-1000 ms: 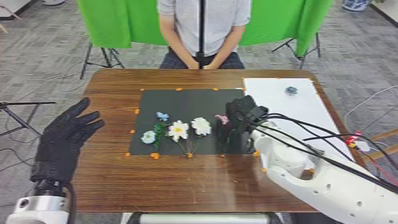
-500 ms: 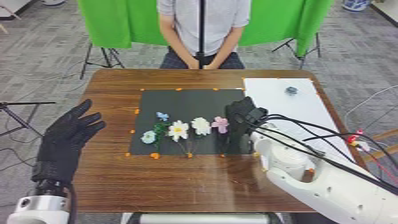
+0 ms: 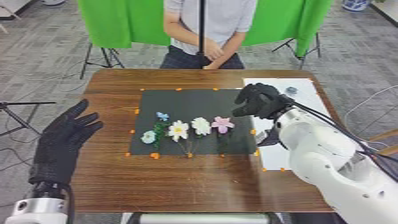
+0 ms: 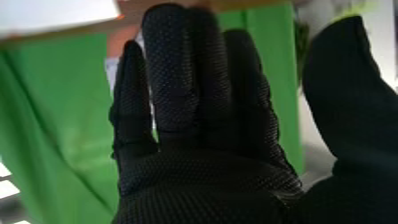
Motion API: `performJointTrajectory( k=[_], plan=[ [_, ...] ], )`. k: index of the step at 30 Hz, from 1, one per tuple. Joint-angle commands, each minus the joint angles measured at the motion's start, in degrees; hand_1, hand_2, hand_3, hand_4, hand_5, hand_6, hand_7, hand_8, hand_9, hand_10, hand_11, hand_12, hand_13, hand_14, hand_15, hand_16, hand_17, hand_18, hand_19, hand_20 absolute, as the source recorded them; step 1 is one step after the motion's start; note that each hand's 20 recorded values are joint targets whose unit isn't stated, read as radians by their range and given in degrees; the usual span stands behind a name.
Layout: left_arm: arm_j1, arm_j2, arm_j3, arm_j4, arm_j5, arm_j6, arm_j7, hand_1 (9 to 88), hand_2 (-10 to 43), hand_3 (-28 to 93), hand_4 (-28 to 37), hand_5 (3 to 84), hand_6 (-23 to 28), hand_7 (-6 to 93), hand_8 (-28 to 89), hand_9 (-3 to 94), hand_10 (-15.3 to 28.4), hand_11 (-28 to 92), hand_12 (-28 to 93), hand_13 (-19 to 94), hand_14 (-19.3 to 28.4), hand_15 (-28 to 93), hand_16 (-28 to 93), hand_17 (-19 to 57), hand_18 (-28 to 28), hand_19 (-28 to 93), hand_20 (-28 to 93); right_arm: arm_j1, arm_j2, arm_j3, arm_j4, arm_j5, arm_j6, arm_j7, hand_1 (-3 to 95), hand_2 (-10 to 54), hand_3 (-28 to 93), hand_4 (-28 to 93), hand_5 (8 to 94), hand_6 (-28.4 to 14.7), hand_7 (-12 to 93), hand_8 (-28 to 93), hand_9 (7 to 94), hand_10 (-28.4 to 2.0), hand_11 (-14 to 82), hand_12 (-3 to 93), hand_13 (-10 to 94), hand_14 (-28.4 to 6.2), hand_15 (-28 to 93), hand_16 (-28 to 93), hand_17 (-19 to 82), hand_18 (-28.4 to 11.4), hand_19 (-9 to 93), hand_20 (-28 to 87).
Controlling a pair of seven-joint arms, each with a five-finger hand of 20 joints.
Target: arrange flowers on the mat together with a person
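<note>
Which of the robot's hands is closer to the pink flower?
The right. The right hand is a little farther forward and to the right of the pink flower; the left hand is well to its left, off the mat.

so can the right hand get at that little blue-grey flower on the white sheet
Probably yes: the right hand is close beside the little blue-grey flower, its fingers look half open and empty, and nothing visible stands between the two.

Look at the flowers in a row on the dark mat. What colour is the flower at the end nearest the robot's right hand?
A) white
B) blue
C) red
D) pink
D: the pink flower ends the row on the side of the right hand.
</note>
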Motion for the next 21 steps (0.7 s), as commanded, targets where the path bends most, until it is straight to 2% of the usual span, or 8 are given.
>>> performJointTrajectory(
  k=[1, 3, 5, 9, 13, 19, 21],
  plan=[
    [2.0, -0.23, -0.78, -0.24, -0.51, 0.48, 0.42, 19.4, 7.6, 77, -28.3, 35.0, 7.2, 13.5, -10, 32.4, 19.5, 26, 8, 22, 26.8, 55, -12, -10.5, 20.8, 49, 9, -25.1, -11.8, 26.3, -4.8, 27.0, 5.7, -6.6, 32.7, -4.4, 71, -28, 53.7, -1.2, 14, -12, 59.4, -14.9, 21.0, 15.1, 55, -13.1, 57, 11, 15, -17.3, 64, 9],
    [2.2, -0.28, -0.74, -0.25, -0.58, 0.49, 0.81, 18.9, 7.6, 77, -28.3, 34.8, 7.1, 13.4, -10, 32.0, 19.2, 26, 8, 22, 26.8, 54, -12, -10.5, 20.8, 49, 9, -28.4, -14.2, 29.5, -4.5, 35.4, 5.9, -9.9, 31.4, -3.9, 72, -28, 51.5, -1.5, 14, -12, 56.9, -15.4, 19.7, 14.8, 53, -14.0, 56, 10, 14, -17.7, 63, 9],
    [2.3, -0.30, -0.82, -0.18, -0.54, 0.20, 0.51, 18.7, 7.7, 77, -28.3, 34.5, 6.9, 13.3, -10, 31.6, 18.9, 25, 8, 22, 26.6, 54, -12, -10.5, 20.8, 49, 9, -30.5, -16.7, 31.9, -4.2, 42.7, 5.4, -9.9, 30.7, -3.3, 72, -28, 50.2, -1.5, 14, -12, 55.3, -15.6, 18.8, 14.7, 52, -14.4, 56, 10, 14, -18.0, 62, 9],
    [2.7, -0.40, -0.98, -0.14, -0.68, 0.32, 0.72, 18.1, 7.6, 77, -28.3, 34.1, 6.5, 13.0, -10, 30.6, 18.3, 24, 8, 22, 26.4, 53, -12, -10.7, 20.9, 48, 9, -33.5, -18.7, 33.8, -2.2, 53.3, 6.0, -15.3, 30.0, -2.9, 72, -28, 48.9, -1.5, 14, -12, 52.6, -15.7, 17.7, 14.6, 49, -15.2, 55, 9, 14, -18.8, 61, 10],
    [2.7, -0.30, -1.00, -0.18, -0.62, 0.21, 0.80, 17.7, 7.6, 77, -28.3, 34.0, 6.4, 12.7, -10, 29.6, 17.8, 23, 8, 21, 25.9, 51, -12, -10.8, 20.8, 48, 9, -35.3, -19.3, 34.5, -1.2, 58.0, 6.7, -19.2, 29.6, -2.0, 72, -28, 47.5, -1.2, 13, -11, 50.1, -15.2, 16.5, 14.6, 46, -15.8, 52, 8, 12, -19.3, 58, 10],
    [2.1, -0.70, -0.43, -0.06, -0.34, -0.16, 0.04, 17.7, 7.6, 77, -28.3, 33.8, 6.3, 12.7, -10, 29.8, 18.1, 23, 9, 20, 25.9, 51, -11, -10.8, 20.7, 47, 9, -35.5, -19.2, 34.8, -0.7, 60.7, 7.2, -21.2, 29.0, -1.5, 73, -28, 46.9, -0.4, 14, -11, 49.1, -14.2, 15.6, 14.6, 43, -16.0, 48, 8, 11, -19.2, 55, 12],
    [2.1, -0.45, -0.22, -0.14, -0.60, 0.34, 0.29, 17.7, 7.6, 77, -28.3, 33.9, 6.2, 12.8, -10, 30.6, 18.4, 23, 9, 21, 26.0, 52, -11, -10.8, 20.7, 47, 9, -35.4, -19.2, 34.9, -0.8, 61.0, 7.3, -21.6, 28.9, -1.4, 73, -28, 46.7, -0.1, 14, -11, 49.0, -14.1, 15.6, 14.7, 43, -16.1, 47, 8, 11, -19.3, 55, 13]
  ],
)
